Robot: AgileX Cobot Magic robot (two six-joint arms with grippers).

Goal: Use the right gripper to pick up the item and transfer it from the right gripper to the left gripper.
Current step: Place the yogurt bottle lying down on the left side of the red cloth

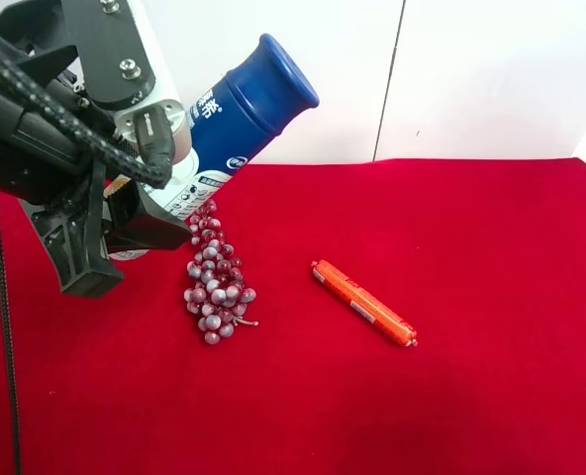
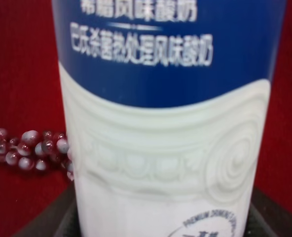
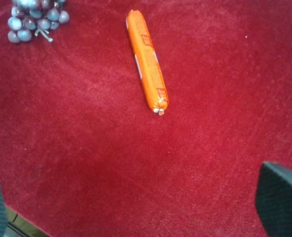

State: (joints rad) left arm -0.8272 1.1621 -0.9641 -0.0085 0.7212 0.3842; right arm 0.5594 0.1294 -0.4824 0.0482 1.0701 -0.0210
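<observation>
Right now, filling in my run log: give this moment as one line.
stage: handover done | left gripper: shut on bottle, tilted | right gripper: open, empty | on cloth: grapes, orange tube

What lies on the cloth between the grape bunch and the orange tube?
Nothing lies there: only bare red cloth separates the grape bunch from the orange tube. The exterior high view shows the whole stretch; the right wrist view agrees.
</observation>
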